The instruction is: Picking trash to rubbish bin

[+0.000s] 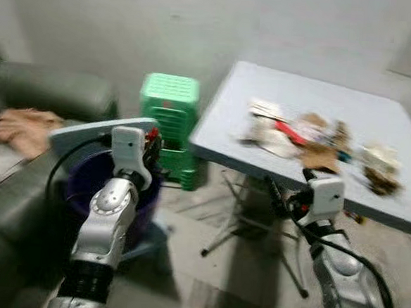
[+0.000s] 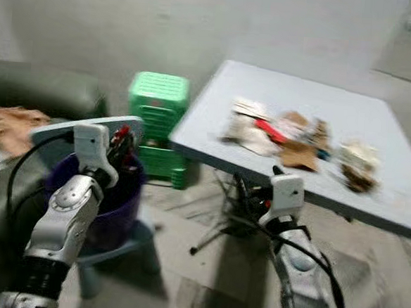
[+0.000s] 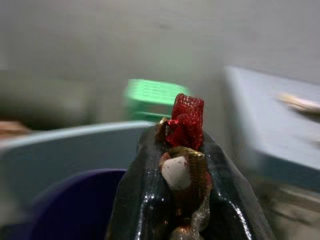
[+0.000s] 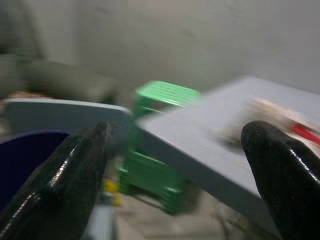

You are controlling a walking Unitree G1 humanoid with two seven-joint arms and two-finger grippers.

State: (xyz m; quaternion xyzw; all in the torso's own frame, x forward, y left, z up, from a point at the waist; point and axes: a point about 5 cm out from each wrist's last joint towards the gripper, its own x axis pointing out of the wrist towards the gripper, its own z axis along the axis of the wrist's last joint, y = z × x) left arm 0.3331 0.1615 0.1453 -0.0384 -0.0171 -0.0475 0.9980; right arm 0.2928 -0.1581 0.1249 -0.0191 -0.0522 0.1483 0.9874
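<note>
My left gripper [image 1: 152, 142] is shut on a crumpled wad of trash [image 3: 184, 131], red mesh with gold and white scraps, and holds it over the rim of the dark purple rubbish bin [image 1: 85, 177]. The pale backrest of the chair under the bin stands behind it. More trash [image 1: 318, 142], paper and wrappers, lies in a heap on the grey folding table [image 1: 230, 106] to the right. My right gripper [image 1: 279, 196] hangs open and empty by the table's near edge, its fingers [image 4: 75, 170] spread wide.
A stack of green plastic stools [image 1: 169, 113] stands between bin and table. A dark sofa [image 1: 20, 183] with an orange cloth [image 1: 25, 124] lies on the left. The table's metal legs [image 1: 236, 219] cross beneath it. All views are motion-blurred.
</note>
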